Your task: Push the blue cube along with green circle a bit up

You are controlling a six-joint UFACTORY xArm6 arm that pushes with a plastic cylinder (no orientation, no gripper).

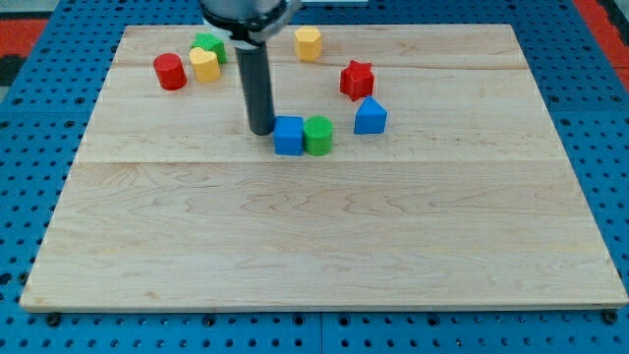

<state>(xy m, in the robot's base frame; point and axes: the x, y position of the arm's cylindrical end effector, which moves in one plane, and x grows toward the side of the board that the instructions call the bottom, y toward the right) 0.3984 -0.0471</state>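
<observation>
Blue cube: blue cube sits a little above the table's middle, nearer the top edge than the bottom, a matt, square-faced block.
Green circle: green circle is a short round cylinder touching the blue cube on the side toward the table's right edge; the two lie side by side in a row.
Tip: my tip rests on the table just beside the blue cube, on the side toward the left edge, touching it or very nearly.
Pincer: none is fitted; the arm ends in a plain dark rod, so nothing is held and no opening can be told.
Progress: judging by this layout, the pair is gathered, but the tip stands beside it, not below it, so the upward push seems still to be done.
Neighbours: blue triangular block and red star lie toward the right; yellow block is near the top edge.
Top-left group: red cylinder, a second yellow block and a green block cluster together.
Table: pale wooden planks, smooth with a fine grain.
</observation>
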